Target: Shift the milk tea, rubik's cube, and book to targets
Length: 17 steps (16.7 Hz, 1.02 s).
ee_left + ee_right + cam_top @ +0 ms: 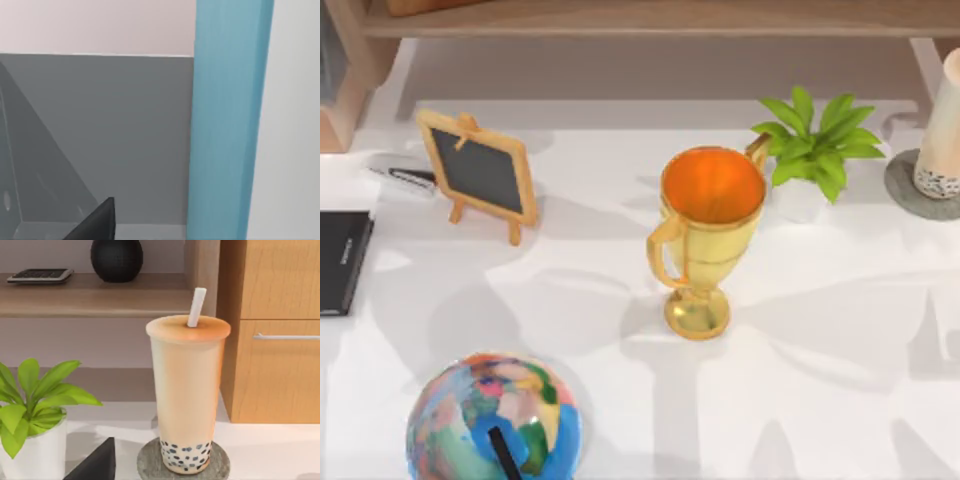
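The milk tea (188,390), a tall cream-beige cup with a white straw and dark pearls at its base, stands upright on the grey round stone disc (150,465). Cup (945,130) and disc (908,190) sit at the table's far right edge. A dark part of my right gripper (95,465) is near the cup and apart from it. A teal-blue band, the book (227,130), runs close past a dark part of my left gripper (95,225). The thin black slab (342,260) lies at the left edge. The rubik's cube is out of view.
A gold trophy (705,235) stands mid-table, with a potted plant (815,150) between it and the milk tea. A small framed chalkboard (480,175) stands at the back left and a multicoloured globe (495,425) at the front. A wooden cabinet (272,330) rises right behind the cup.
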### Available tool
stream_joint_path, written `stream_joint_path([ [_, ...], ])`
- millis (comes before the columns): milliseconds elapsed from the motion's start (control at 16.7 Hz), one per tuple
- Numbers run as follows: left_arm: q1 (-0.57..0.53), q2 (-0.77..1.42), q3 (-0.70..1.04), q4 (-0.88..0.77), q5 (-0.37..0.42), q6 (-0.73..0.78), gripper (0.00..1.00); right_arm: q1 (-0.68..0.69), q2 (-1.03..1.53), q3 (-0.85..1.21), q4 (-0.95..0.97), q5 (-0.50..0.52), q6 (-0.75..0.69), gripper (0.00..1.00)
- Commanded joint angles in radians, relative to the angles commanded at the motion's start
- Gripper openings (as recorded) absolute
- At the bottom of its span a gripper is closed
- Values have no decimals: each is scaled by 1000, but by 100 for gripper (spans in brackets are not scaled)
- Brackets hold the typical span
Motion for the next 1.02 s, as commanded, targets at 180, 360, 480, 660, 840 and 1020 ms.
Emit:
stream_joint_path([
  [180,0,0,0,0,0,0,85,0,0,0,0,0,0,100],
  [360,0,0,0,0,0,0,62,0,0,0,0,0,0,100],
  [480,0,0,0,0,0,0,47,0,0,0,0,0,0,100],
  [660,0,0,0,0,0,0,25,0,0,0,0,0,0,100],
  [840,0,0,0,0,0,0,2,0,0,0,0,0,0,100],
  [1020,0,0,0,0,0,0,0,0,0,0,0,0,0,100],
])
